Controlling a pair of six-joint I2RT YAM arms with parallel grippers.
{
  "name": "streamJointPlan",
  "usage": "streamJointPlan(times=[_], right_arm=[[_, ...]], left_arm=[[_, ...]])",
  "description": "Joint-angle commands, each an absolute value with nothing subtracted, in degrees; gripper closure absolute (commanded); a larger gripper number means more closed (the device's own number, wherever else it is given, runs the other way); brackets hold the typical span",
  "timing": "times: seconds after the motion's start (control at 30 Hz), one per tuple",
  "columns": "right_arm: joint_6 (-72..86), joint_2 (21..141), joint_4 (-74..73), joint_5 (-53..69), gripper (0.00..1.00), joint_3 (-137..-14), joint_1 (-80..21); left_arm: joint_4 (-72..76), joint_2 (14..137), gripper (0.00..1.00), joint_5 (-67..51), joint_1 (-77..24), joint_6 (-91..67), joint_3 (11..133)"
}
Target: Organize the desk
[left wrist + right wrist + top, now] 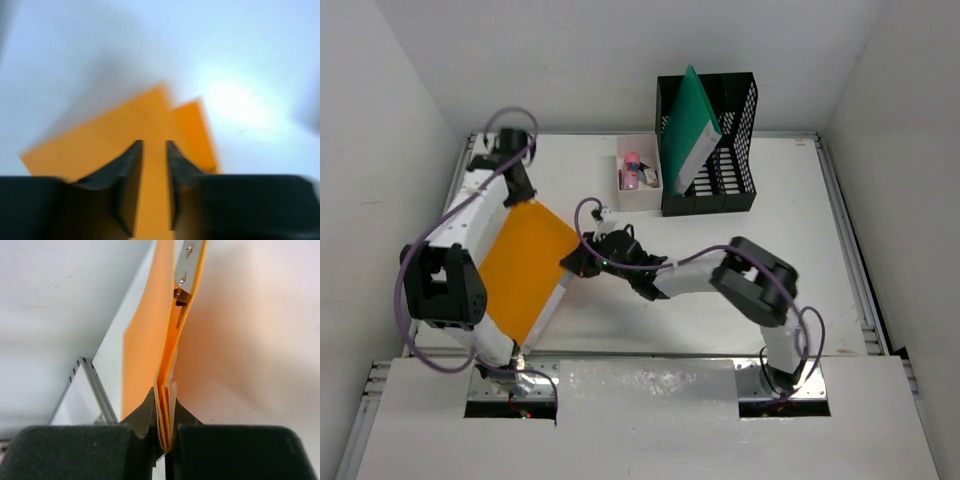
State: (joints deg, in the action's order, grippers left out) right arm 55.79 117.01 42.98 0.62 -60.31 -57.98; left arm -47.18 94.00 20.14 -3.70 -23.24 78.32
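No legible text, label or number in any view; desk (pixel 790 260) and folder (pixel 525 270) plain; box (pixel 642 200) contents, upper centre, too small to read.

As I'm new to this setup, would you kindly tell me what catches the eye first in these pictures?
The bright orange folder stands out first, on the left half of the desk between the two arms, with the right hand clamped on its edge. Next comes the green folder leaning in the black file rack at the far edge, beside a small white box holding a pink item.
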Motion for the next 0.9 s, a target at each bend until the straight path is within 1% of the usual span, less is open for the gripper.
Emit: streamJointPlan(times=[0.0,0.07,0.13,0.17,0.23,0.37,0.47,0.53,0.57,0.63,0.67,0.77,0.83,0.87], right_arm=[[38.2,104.9,32.5,1.8,1.0,-60.3,-58.4],[33.1,100.8,25.7,2.1,1.0,-62.3,-58.4],[29.5,99.5,20.5,3.5,1.0,-67.2,-58.4],[26.4,98.6,15.6,4.3,1.0,-68.9,-58.4],[23.7,97.9,11.2,4.7,1.0,-73.7,-58.4],[16.9,95.8,0.6,3.0,1.0,-80.9,-58.4],[12.8,94.4,-4.5,-2.7,1.0,-85.2,-58.4],[10.6,93.4,-7.0,-7.5,1.0,-88.2,-58.4],[9.1,93.1,-9.0,-12.7,1.0,-88.9,-58.5],[7.5,91.9,-9.8,-17.6,1.0,-89.1,-58.4],[6.4,91.2,-9.8,-22.5,1.0,-88.7,-58.4],[6.3,89.0,-9.4,-29.3,1.0,-86.1,-57.4],[7.4,87.7,-9.6,-31.6,1.0,-84.0,-56.1],[8.3,86.3,-9.3,-33.4,1.0,-83.2,-55.7]], left_arm=[[-52.6,84.8,0.72,22.4,-3.9,-22.3,94.8],[-53.1,81.7,0.61,23.3,-3.9,-22.3,100.3],[-51.7,78.1,0.57,24.8,-3.8,-22.2,101.0],[-51.3,77.2,0.55,25.5,-3.8,-22.2,100.5],[-51.2,75.4,0.54,26.0,-3.8,-22.4,99.4],[-49.6,73.6,0.54,25.1,-3.9,-23.3,92.4],[-47.1,72.3,0.55,23.3,-3.9,-24.0,87.0],[-46.4,72.2,0.56,22.9,-3.8,-24.2,85.5],[-46.3,72.2,0.56,23.1,-3.8,-24.0,84.8],[-46.3,72.2,0.56,24.3,-3.8,-23.5,84.7],[-46.3,72.2,0.56,25.0,-3.7,-23.3,85.2],[-47.5,72.1,0.56,29.7,-3.4,-22.9,87.8],[-48.0,71.5,0.55,34.3,-3.3,-22.5,89.0],[-48.1,71.2,0.53,36.0,-3.2,-22.4,89.8]])
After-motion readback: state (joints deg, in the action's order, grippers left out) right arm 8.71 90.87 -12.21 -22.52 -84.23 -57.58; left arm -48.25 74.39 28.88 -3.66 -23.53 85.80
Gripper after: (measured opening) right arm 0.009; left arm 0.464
